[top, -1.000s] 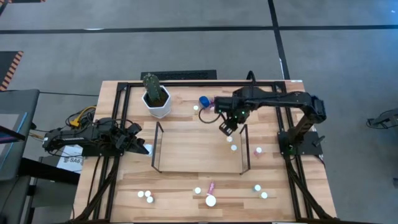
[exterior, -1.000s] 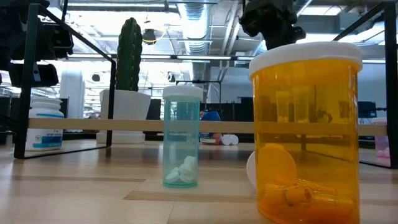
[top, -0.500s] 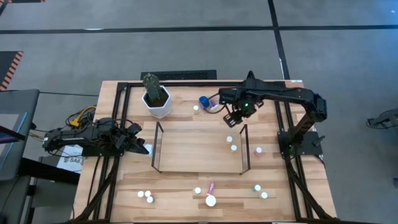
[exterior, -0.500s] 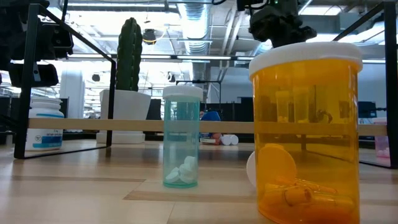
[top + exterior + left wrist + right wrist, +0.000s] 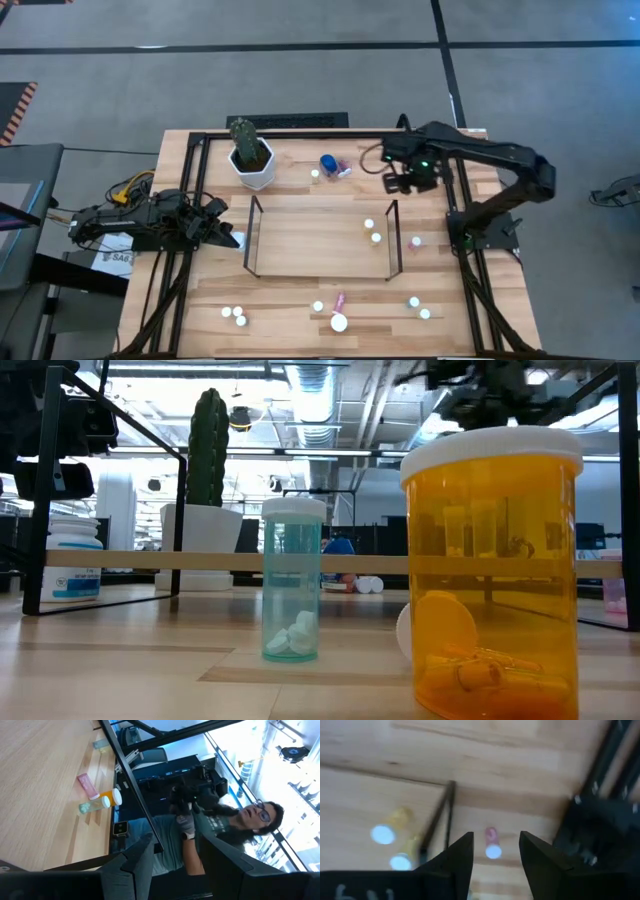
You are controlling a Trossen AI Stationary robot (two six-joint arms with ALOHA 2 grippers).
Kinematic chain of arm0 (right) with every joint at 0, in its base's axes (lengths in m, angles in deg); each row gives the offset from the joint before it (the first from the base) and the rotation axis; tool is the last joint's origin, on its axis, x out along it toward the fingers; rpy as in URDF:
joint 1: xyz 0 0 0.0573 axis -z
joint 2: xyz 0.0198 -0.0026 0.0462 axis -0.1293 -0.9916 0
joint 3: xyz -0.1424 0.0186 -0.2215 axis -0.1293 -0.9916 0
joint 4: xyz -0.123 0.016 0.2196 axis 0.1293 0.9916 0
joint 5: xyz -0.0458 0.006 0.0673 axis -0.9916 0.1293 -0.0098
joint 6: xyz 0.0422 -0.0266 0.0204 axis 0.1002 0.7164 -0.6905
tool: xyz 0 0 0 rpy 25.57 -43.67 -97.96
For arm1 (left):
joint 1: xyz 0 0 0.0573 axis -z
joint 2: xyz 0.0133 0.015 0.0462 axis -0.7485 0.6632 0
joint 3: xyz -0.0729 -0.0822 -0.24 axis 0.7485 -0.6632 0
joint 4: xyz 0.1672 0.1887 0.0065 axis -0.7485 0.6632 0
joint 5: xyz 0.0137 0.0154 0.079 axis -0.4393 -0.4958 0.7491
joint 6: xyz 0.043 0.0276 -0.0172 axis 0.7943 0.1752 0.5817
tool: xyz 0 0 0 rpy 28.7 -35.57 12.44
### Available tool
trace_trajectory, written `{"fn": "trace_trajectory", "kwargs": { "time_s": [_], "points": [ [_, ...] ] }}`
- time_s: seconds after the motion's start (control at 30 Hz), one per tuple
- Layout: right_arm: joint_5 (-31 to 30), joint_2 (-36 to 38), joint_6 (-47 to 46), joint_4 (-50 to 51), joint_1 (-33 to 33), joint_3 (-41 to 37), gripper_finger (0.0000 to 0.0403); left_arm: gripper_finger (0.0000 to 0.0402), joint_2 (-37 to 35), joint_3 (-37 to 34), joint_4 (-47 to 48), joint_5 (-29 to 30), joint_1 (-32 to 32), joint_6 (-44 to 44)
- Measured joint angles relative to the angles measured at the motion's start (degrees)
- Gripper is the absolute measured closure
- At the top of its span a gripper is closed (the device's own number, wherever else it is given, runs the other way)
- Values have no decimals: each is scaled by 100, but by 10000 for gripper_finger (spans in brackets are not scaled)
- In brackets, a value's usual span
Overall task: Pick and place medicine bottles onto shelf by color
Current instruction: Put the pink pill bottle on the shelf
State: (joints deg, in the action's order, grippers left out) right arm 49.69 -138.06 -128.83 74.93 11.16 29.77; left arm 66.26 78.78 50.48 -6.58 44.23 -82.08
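Nearest the low camera, an orange bottle (image 5: 492,570) and a teal bottle (image 5: 292,579) stand on the table's (image 5: 290,295) six o'clock edge. The shelf (image 5: 318,240) sits at centre with two white-capped bottles (image 5: 372,230) at its three o'clock end. Beyond, toward one o'clock, the right gripper (image 5: 404,183) hovers over bare wood, fingers apart and empty. The left gripper (image 5: 228,238) rests at nine o'clock, fingers (image 5: 131,865) slightly apart, empty.

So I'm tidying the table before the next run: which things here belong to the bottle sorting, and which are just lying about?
Belongs to the job:
- medicine bottles, e.g. two white-capped ones standing on the shelf
- blue-capped bottle
- pink bottle
- orange bottle
- shelf
- right gripper

Just lying about:
- cactus pot
- left gripper, waiting at the table's left edge
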Motion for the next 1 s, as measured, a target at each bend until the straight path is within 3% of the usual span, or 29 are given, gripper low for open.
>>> {"fn": "trace_trajectory", "kwargs": {
  "time_s": [0.37, 0.6, 0.8, 1.0],
  "points": [
    [718, 1375, -3364, -265, -262, -1509, 232, 257, -1, 0, -1, 0, 0, 0],
    [1161, 2057, -5457, -1216, -858, -2442, 241, 257, 0, 0, -1, 0, 0, 0],
    [1162, 2513, -7637, -1928, -1671, -3055, 241, 257, 0, 0, -1, 0, 0, 0],
    [525, 2585, -9546, -2394, -2432, -3314, 239, 257, 1, -2, -1, 0, 2, 0]
  ]
}}
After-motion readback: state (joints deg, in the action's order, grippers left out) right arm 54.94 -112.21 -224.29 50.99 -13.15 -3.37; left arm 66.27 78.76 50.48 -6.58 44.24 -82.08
